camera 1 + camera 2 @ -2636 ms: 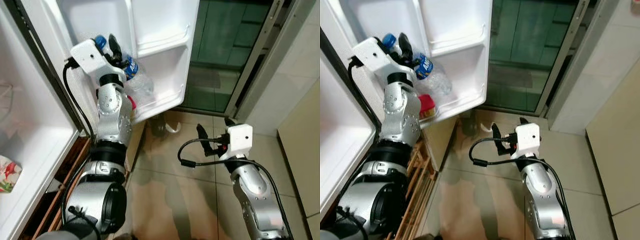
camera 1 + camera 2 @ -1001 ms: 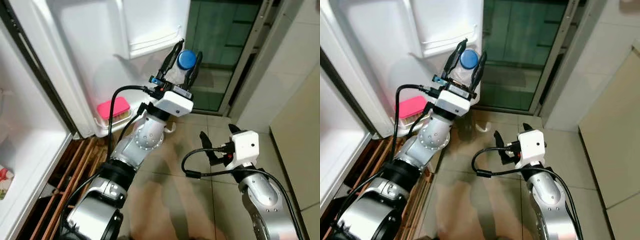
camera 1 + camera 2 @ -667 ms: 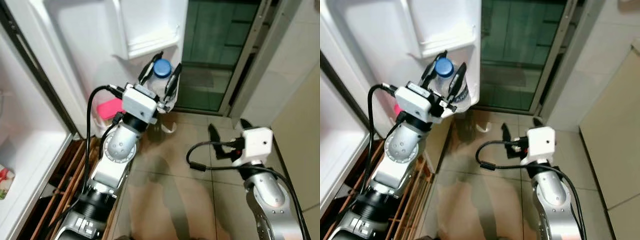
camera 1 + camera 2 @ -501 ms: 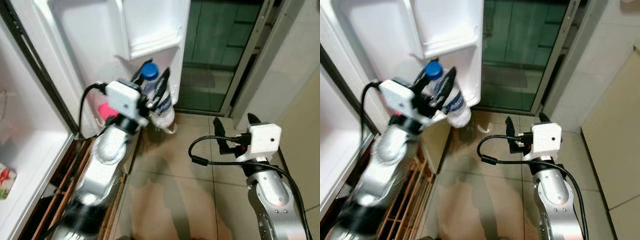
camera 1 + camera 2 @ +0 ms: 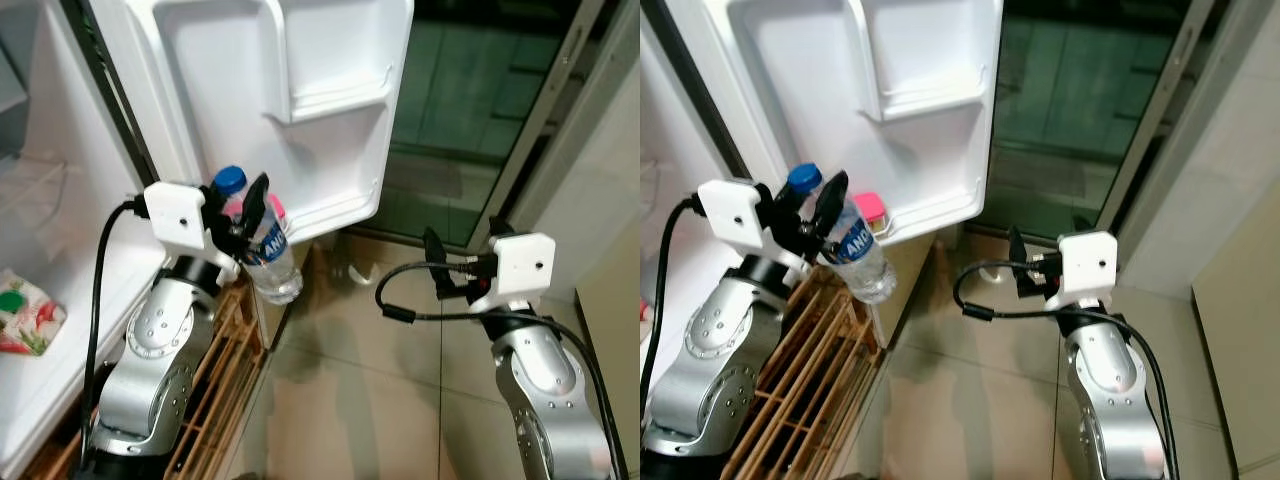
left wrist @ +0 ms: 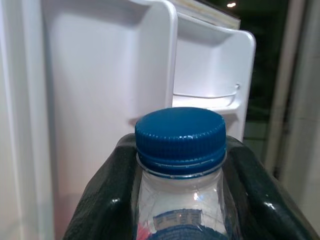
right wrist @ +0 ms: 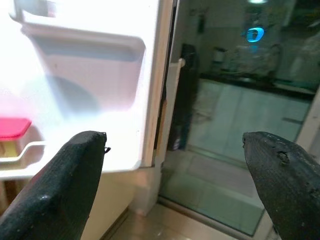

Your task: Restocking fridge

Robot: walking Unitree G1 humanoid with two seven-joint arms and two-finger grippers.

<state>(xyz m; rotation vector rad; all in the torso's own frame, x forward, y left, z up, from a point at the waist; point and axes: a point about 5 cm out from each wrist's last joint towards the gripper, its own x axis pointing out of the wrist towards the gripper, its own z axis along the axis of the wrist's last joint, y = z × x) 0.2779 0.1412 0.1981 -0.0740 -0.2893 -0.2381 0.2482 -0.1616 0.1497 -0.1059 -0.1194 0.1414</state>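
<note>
My left gripper (image 5: pixel 241 196) is shut on the neck of a clear water bottle (image 5: pixel 268 256) with a blue cap (image 6: pixel 180 132) and a blue label. It holds the bottle tilted in the air, in front of the hinge end of the open fridge door (image 5: pixel 330 60), just before the door's lowest shelf (image 5: pixel 345 205). A pink-lidded container (image 5: pixel 868 207) stands on that shelf behind the bottle. My right gripper (image 7: pixel 172 137) hangs open and holds nothing, well above the floor to the right of the door; its fingers (image 5: pixel 432 262) point at the door.
The fridge body stands open at the left, with a white shelf (image 5: pixel 70 285) and a colourful packet (image 5: pixel 25 320) on it. A wooden slatted rack (image 5: pixel 810 370) lies on the floor below. A glass sliding door (image 5: pixel 470 120) is behind, and tiled floor (image 5: pixel 370 380) in front.
My left gripper has carried the bottle left and down, from the door's free edge to its hinge side near the fridge body. The view has shifted as well. My right gripper stays open.
</note>
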